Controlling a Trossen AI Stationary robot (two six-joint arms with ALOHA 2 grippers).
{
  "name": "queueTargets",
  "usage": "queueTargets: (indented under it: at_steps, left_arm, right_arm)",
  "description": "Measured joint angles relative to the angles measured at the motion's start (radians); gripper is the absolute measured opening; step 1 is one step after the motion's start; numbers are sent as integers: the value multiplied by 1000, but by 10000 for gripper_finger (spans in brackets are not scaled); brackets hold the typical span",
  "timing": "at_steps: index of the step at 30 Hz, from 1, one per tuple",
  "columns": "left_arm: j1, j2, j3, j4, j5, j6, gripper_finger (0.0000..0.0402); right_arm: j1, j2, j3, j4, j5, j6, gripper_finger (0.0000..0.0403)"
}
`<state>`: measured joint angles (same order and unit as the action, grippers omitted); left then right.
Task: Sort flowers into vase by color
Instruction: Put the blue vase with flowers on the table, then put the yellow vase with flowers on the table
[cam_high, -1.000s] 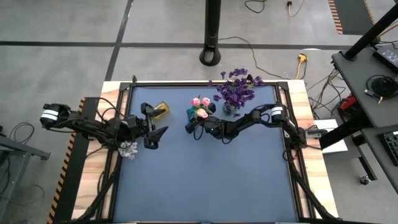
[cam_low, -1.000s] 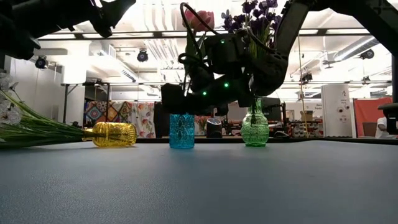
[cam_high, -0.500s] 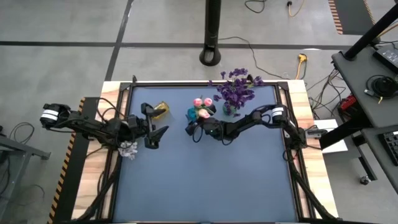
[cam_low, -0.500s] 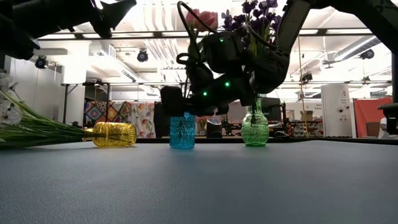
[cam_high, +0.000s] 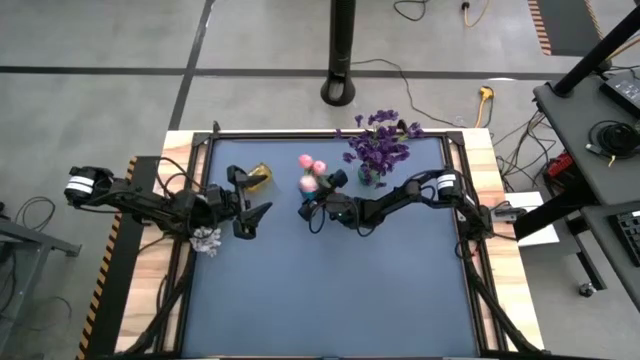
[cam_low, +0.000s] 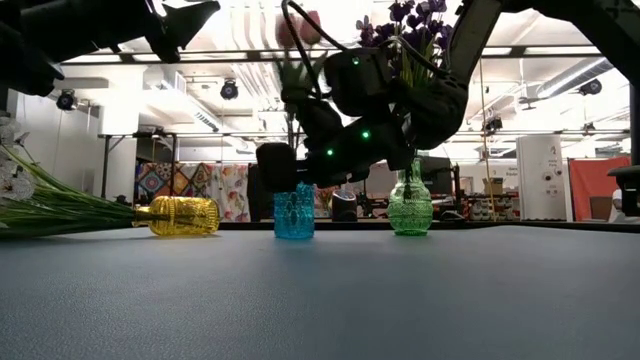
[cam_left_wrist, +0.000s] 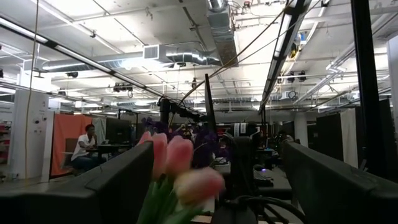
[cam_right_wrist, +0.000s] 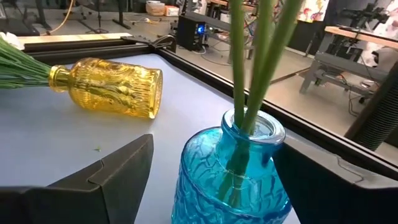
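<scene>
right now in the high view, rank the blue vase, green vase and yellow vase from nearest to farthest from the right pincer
1. Blue vase: directly at the right pincer, holding the pink tulips.
2. Green vase: farther toward the right side of the table, under the purple flowers.
3. Yellow vase: lying on its side on the left, by the left pincer. It is not much farther than the green vase.

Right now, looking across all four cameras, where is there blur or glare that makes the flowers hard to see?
Left wrist view: the nearest pink tulip bud is smeared and out of focus, and bright ceiling lights wash out the room behind. Low view: the pink tulips blur against glaring overhead lights. Right wrist view: the stems in the blue vase are sharp. High view: evenly lit, no glare on the purple flowers.
</scene>
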<state>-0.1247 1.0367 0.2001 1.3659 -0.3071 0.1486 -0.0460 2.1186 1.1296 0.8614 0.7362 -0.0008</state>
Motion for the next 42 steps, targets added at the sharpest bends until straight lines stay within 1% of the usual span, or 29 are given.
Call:
queueTargets:
  at_steps: [10, 17, 20, 26, 30, 37, 42]
  left_arm:
    - [0, 0, 0, 0, 0, 0, 332]
    - [0, 0, 0, 0, 0, 0, 332]
    - [0, 0, 0, 0, -1, 0, 332]
    - [-1, 0, 0, -6, -1, 0, 332]
    - [-10, 0, -1, -22, 0, -3, 332]
    - [-46, 0, -1, -33, 1, -14, 332]
    - [-103, 1, 14, -99, -1, -66, 332]
  right_arm:
    - [0, -1, 3, -12, -1, -10, 325]
    - [13, -29, -1, -49, 44, -23, 327]
    - [21, -46, -3, -82, 78, -42, 327]
    - [37, -91, -23, -175, 108, -36, 327]
    - [65, -105, -46, -200, 134, -48, 327]
    - [134, -122, -68, -213, 234, -89, 326]
    - [197, -167, -68, -321, 235, -60, 326]
